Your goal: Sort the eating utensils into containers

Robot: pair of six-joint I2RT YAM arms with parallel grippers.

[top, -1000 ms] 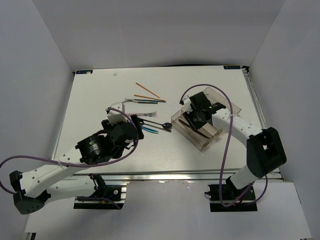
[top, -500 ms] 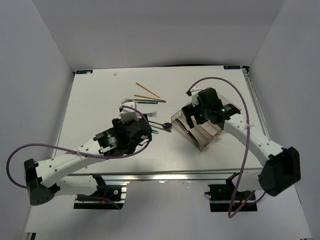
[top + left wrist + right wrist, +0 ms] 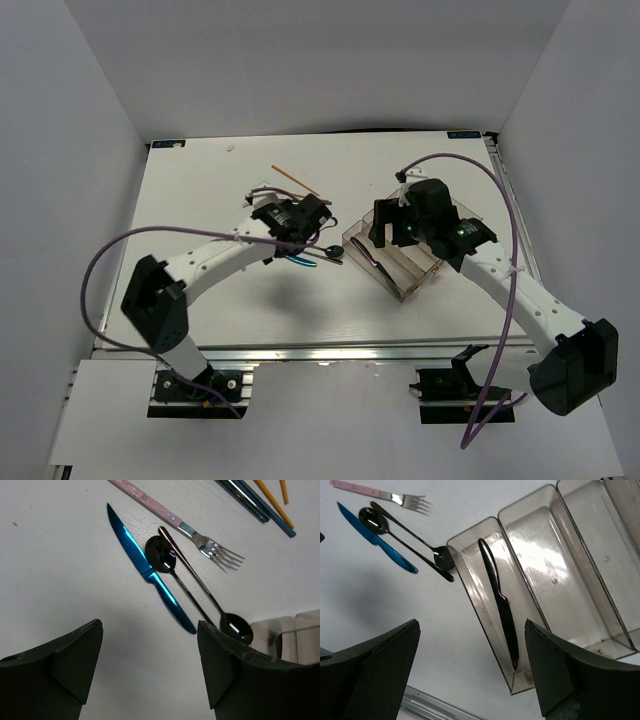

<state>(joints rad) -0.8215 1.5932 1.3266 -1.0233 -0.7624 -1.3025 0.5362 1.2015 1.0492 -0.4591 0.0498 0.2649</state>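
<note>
Dark knife (image 3: 500, 605) lengthwise in clear organizer tray's (image 3: 545, 555) end compartment

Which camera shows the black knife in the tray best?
The right wrist view: the black knife lies whole in the end compartment of the clear tray. The top view shows only a small dark sliver. The left wrist view shows just a tray corner and the tip of the knife's handle.
</note>
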